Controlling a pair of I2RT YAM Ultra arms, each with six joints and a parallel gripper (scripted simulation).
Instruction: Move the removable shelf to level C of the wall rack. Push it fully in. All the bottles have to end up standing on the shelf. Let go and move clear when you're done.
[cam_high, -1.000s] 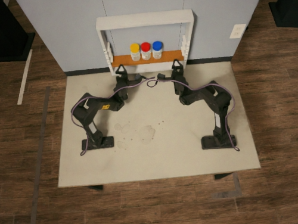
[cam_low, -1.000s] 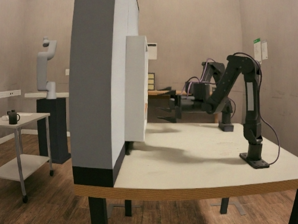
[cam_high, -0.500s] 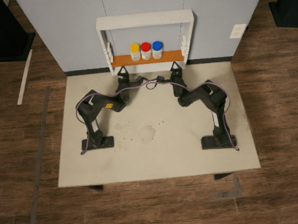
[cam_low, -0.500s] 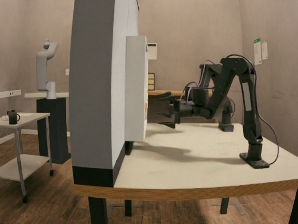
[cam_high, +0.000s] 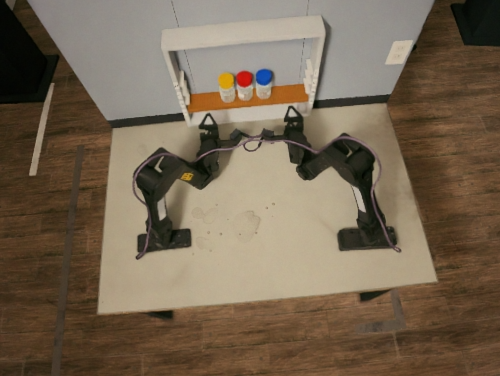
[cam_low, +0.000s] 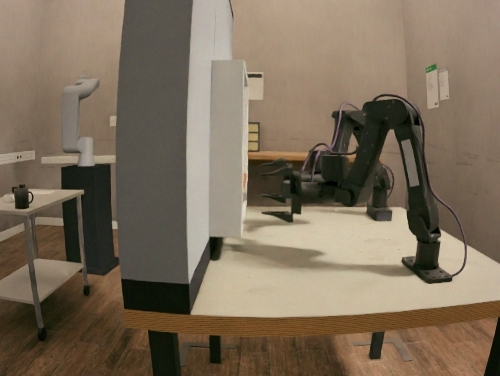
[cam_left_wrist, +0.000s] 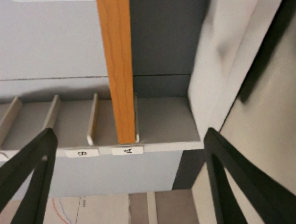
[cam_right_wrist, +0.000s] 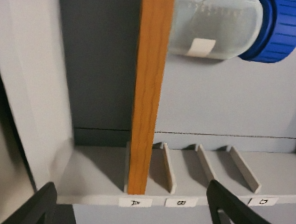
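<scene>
The orange removable shelf sits in the lowest slot, labelled A, of the white wall rack. Three bottles stand on it: yellow cap, red cap and blue cap. My left gripper is open and empty, just in front of the shelf's left end. My right gripper is open and empty in front of the right end. The left wrist view shows the shelf edge between the open fingers. The right wrist view shows the shelf between the fingers and the blue-capped bottle at the upper right.
The rack's side rails carry several empty slots above A, labelled B and C and further. The rack hangs on a grey wall panel at the table's far edge. Both arm bases stand on the table.
</scene>
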